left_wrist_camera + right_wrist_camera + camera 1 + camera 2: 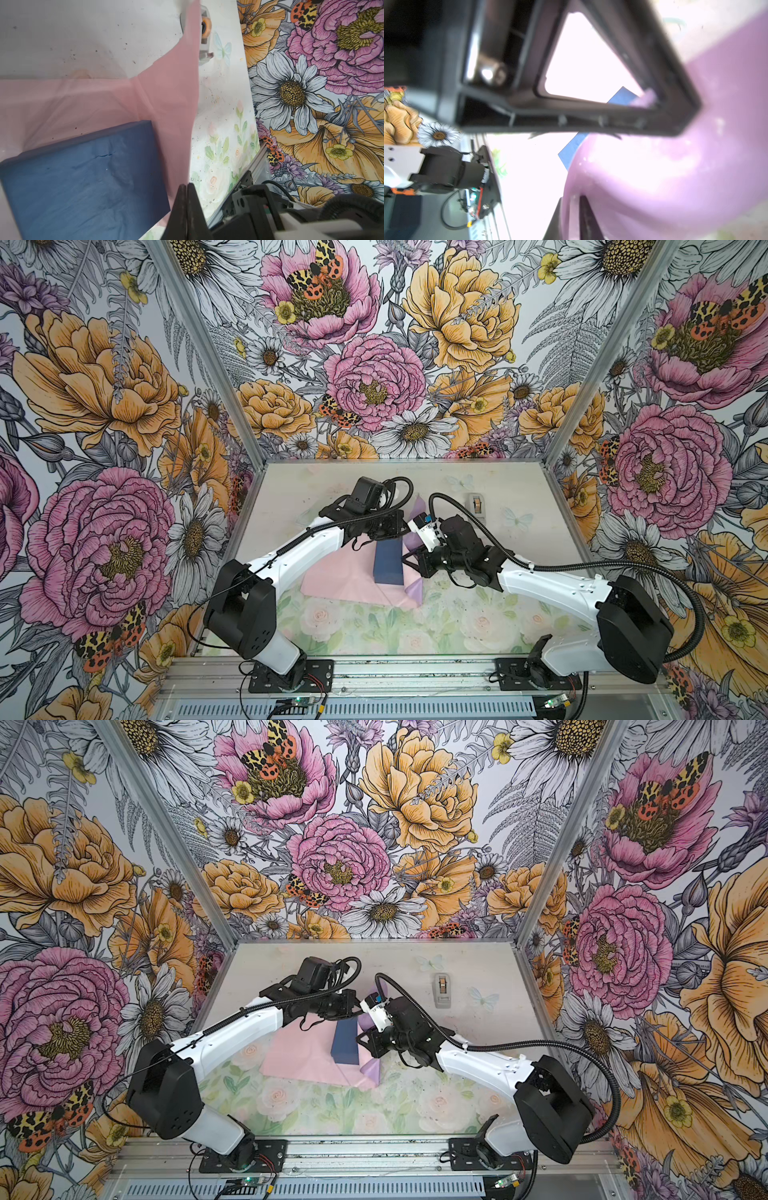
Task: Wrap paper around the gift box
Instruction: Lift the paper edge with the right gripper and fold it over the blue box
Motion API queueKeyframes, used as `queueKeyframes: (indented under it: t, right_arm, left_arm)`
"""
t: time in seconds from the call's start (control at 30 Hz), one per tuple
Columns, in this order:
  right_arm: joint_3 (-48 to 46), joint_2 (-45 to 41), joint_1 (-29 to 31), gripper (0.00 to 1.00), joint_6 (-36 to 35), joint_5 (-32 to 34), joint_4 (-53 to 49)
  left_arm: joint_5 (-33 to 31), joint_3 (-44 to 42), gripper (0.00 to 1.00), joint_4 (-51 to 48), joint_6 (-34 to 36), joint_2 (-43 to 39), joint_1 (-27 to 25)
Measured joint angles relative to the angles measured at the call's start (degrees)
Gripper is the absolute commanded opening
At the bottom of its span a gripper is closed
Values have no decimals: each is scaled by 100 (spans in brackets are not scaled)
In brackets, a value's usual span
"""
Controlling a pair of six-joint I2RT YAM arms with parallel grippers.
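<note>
The dark blue gift box [388, 564] [83, 182] lies on the pale pink paper [340, 583] [62, 104] at the middle of the table. Along the box's right side a flap of the paper is lifted and looks lilac [411, 541] [654, 176]. My left gripper [186, 187] hangs over the far end of the box, shut on the raised flap's edge. My right gripper [572, 205] [405, 560] is at the box's right side. Its jaws stand slightly apart with the lilac flap between them. A sliver of the box [572, 149] shows behind the flap.
A small grey tape dispenser [477, 504] [441, 990] [204, 31] stands at the back right of the table. Flower-printed walls close in the back and both sides. A metal rail [415, 672] carrying both arm bases runs along the front edge.
</note>
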Motion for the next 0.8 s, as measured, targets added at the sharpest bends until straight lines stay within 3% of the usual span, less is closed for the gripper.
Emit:
queueKeyframes:
  t: [0.1,0.4,0.5,0.8]
  right_arm:
    - [-2,-136,2,49,83,125,-33]
    - [-240,-901,-365,59,903,857,-111]
    - [-214,-750,-422,64,1200,1132,-323]
    - [431,492,-337,66,1755,1467,-960]
  left_arm:
    - [0,-61,0,-92,68,-31,199]
    - [-17,-363,0,-426,271,-164,509]
    - [-46,-422,0,-542,376,-190,581]
    - [-234,-748,0,-680,570,-264,754]
